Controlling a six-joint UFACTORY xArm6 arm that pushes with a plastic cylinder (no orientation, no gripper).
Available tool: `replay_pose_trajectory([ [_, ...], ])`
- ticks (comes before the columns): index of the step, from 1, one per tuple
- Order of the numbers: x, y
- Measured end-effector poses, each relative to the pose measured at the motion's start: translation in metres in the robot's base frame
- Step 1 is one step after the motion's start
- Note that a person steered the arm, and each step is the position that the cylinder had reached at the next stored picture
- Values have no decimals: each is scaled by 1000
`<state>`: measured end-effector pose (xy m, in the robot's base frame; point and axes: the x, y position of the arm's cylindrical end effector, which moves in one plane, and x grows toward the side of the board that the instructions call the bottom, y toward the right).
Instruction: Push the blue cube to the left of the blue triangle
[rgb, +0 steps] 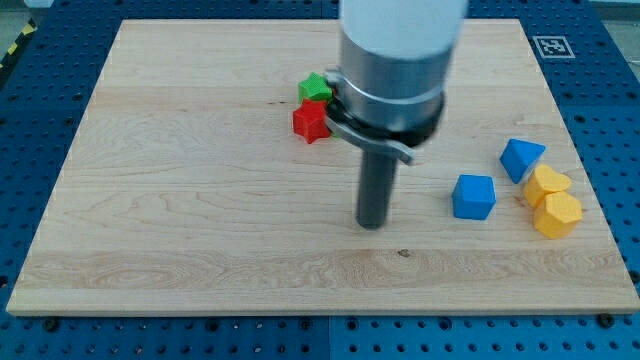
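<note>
Blue cube (473, 196): resting on the wooden board (180, 180) toward the view's right, slightly below the board's middle height, just beside the blue triangle (521, 158), down and to the view's left of it, a narrow strip of wood between the two. Already on the triangle's left flank, then, though lower than level with it. Two yellow blocks (552, 200) (shapes hard to make out, perhaps rounded or many-sided) touching each other just to the view's right of the triangle and cube. Red star-like block (311, 121) and green block (316, 88) pressed together near the board's upper middle, partly behind the arm's grey housing.

No claw on this rig: only a straight dark rod, holding nothing and with nothing to open or close. My tip (372, 224) down at the board surface near the centre, to the view's left of the blue cube and a little lower, apart from it, touching no block.

Key relation: cube lying to the view's right of my tip, on the near side of the triangle. Probably only a small upward nudge left, to bring the cube level with the triangle; that calls for coming round beneath the cube and pushing toward the view's top. A push from the present side, rightward, risks driving the cube into the yellow pair.
</note>
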<state>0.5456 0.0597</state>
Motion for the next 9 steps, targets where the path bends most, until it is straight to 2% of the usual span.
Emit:
replay_pose_trajectory([
  [2,2,81],
  [3,-2,90],
  [7,-51,83],
  [9,-39,67],
])
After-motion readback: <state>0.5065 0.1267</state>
